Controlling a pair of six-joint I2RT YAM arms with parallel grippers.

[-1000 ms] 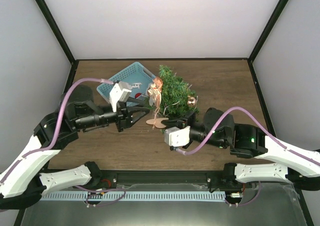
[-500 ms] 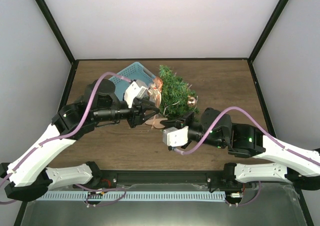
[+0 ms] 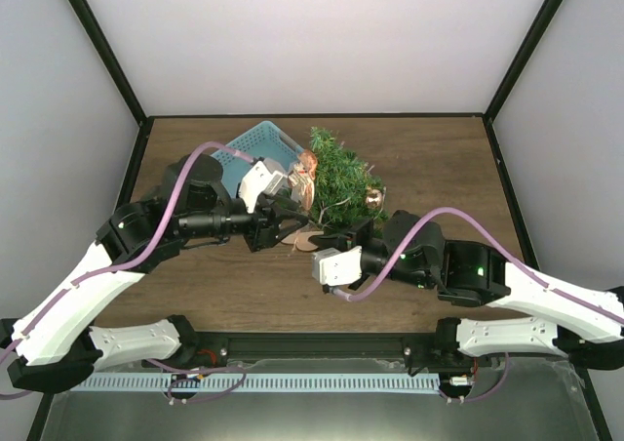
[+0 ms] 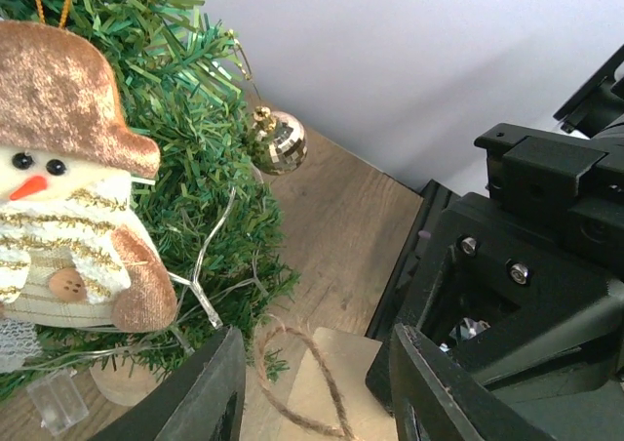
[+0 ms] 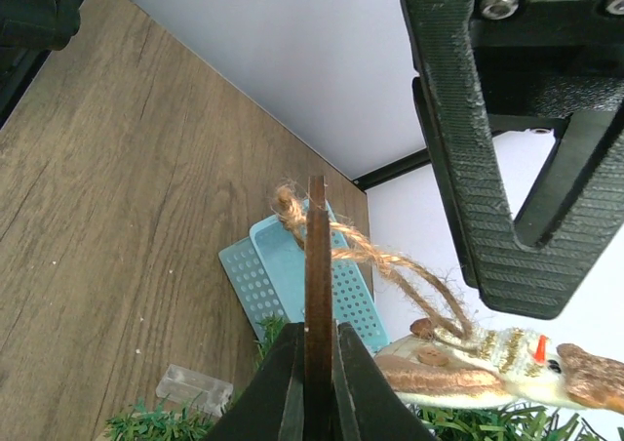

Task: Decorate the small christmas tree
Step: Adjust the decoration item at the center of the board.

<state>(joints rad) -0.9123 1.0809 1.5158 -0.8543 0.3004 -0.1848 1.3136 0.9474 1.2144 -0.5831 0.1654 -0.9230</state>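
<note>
The small christmas tree [image 3: 341, 173] stands mid-table, green and bushy, wrapped in a clear light string. A plush snowman [image 4: 58, 217] and a gold ball [image 4: 276, 140] hang on it. My right gripper [image 5: 317, 329] is shut on a thin wooden ornament [image 5: 317, 256], seen edge-on, whose twine loop [image 5: 390, 263] trails toward the tree. In the left wrist view that ornament [image 4: 341, 378] and its twine lie between my left gripper's fingers [image 4: 210, 392]. My left gripper [image 4: 314, 348] is open and touches neither. From above, both grippers meet just left of the tree's foot [image 3: 310, 238].
A light-blue perforated basket [image 3: 244, 153] lies behind the left gripper, against the tree's left side. A small clear plastic box [image 5: 195, 387] of the light string sits at the tree's foot. Black frame posts edge the table.
The left arm has swung right to the tree's foot, and its jaws have widened a little around the twine loop. The right gripper has shifted slightly left, still holding the wooden ornament.
</note>
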